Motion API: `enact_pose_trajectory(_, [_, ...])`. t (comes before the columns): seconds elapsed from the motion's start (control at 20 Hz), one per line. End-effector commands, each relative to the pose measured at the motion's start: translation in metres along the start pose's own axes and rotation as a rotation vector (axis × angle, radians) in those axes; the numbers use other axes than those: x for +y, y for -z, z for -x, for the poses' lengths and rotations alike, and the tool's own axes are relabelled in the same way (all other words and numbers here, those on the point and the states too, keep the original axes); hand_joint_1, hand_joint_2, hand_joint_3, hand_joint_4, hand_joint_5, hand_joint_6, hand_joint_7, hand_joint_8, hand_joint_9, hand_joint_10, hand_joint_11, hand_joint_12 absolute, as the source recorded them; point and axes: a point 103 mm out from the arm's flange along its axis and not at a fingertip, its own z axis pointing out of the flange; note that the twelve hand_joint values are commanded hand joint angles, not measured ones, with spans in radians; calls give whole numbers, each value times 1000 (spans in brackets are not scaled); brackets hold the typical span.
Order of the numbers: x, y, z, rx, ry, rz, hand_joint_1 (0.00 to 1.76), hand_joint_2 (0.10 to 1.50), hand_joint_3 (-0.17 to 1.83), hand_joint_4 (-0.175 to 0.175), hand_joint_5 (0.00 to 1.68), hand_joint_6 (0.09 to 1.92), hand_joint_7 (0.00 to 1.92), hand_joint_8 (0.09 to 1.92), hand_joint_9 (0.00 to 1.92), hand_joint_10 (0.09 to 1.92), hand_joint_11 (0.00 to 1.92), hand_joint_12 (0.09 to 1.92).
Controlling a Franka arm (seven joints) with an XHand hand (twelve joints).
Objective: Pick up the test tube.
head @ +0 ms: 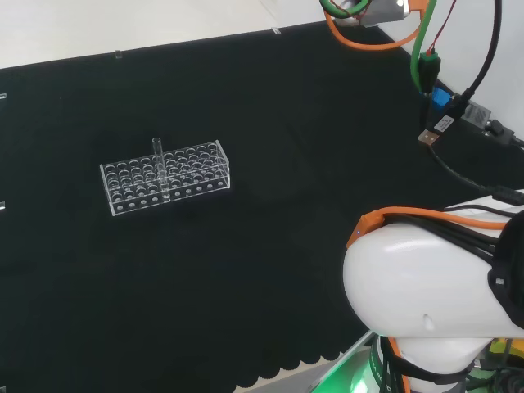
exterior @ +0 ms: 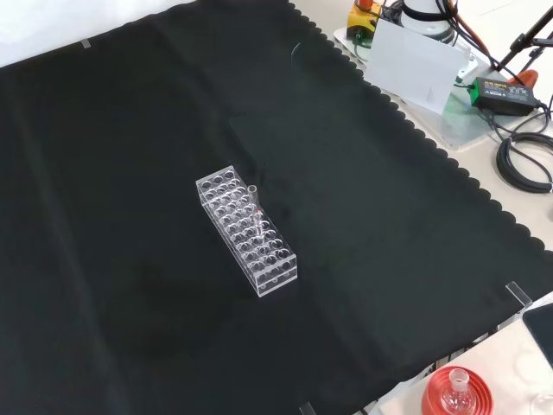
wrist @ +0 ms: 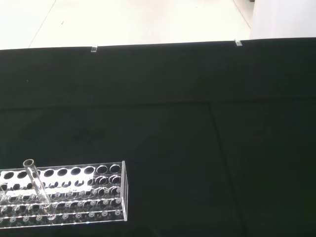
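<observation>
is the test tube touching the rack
Touching: the front view shows the test tube standing in a hole of the clear rack, held upright by it.

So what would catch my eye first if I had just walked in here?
Probably the clear rack sitting alone in the middle of the black cloth, with a single test tube standing upright in it. In the head view, the arm's big white link bulks large at the lower right.

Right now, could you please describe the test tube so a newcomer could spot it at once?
On the black cloth stands a clear rack of many round holes. The test tube is the single clear glass tube standing in it, poking above the empty holes around it.
</observation>
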Motion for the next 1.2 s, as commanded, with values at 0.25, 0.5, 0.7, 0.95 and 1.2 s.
enact_pose_trajectory(0.25, [-70,48,64,-111,-179,50,654,953,48,-6,217,87,267,458,78,849,5,1256])
enact_pose_trajectory(0.5, [-67,49,64,-105,-173,49,648,946,63,-5,207,87,168,667,51,894,0,1257])
enact_pose_trajectory(0.7, [-58,46,62,-97,-160,44,648,945,64,-4,207,87,163,678,50,895,0,1258])
enact_pose_trajectory(0.95, [-44,38,58,-68,-134,30,648,945,66,-4,207,87,161,684,51,896,0,1260])
enact_pose_trajectory(1.2, [-27,31,52,-26,-95,25,649,944,67,-5,207,87,159,689,51,897,0,1261])
